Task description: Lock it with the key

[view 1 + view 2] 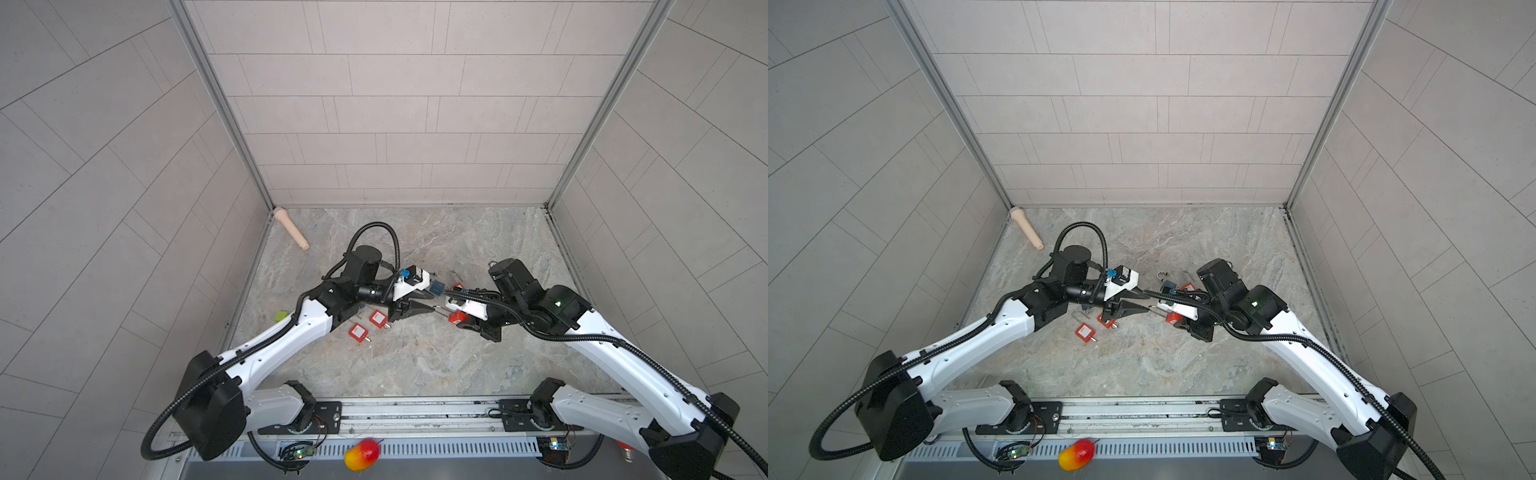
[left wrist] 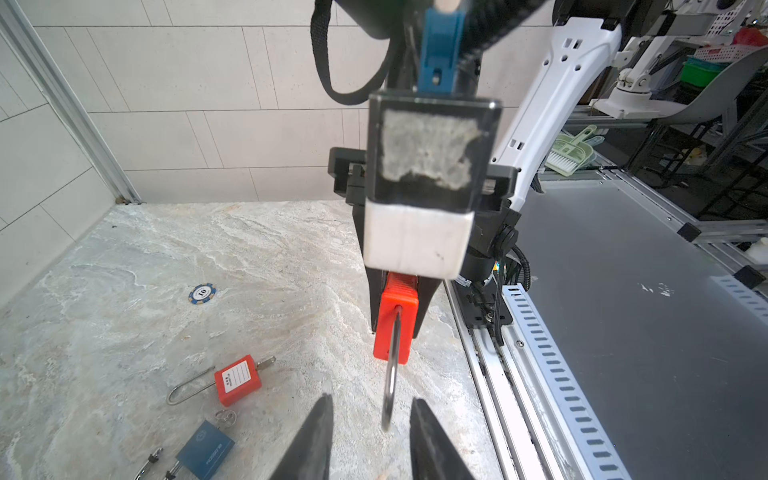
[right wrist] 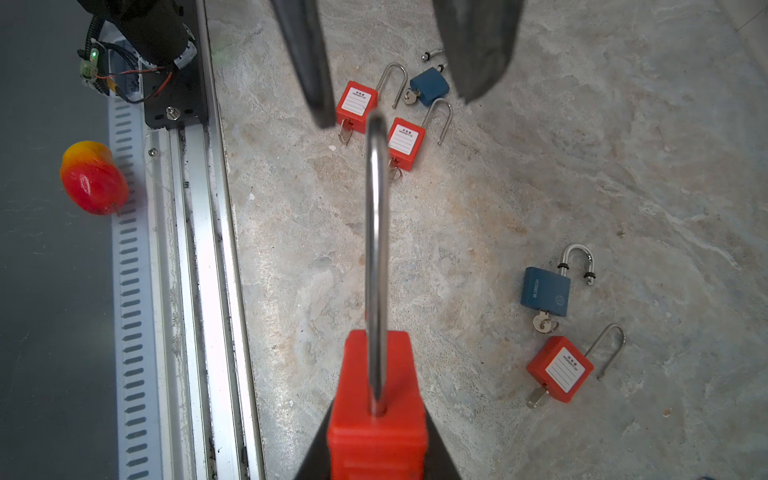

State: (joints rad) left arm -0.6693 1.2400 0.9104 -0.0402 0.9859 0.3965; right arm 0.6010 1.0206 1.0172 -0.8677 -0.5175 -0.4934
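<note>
The right gripper (image 3: pixel 376 419) is clamped on the body of a red padlock (image 3: pixel 376 386), held clear above the desk (image 3: pixel 540 187) near its middle, w/ the steel shackle (image 3: pixel 376 249) pointing twd the left gripper (image 2: pixel 372 419). The left gripper's fingers (image 2: pixel 316 436) stand apart, one on each side of the shackle's loop, w/ a gap showing on both sides. Whether a key sits in the held padlock can't be told; that end is buried in the right gripper. On the desk below, a blue padlock (image 3: pixel 544 291) w/ a key (image 3: pixel 542 324) in its base and its shackle sprung open lies just beside a second red padlock (image 3: pixel 559 374), also keyed & open. A red-and-yellow toy fruit (image 3: pixel 93 183) sits by the front rail (image 3: pixel 195 249).
</note>
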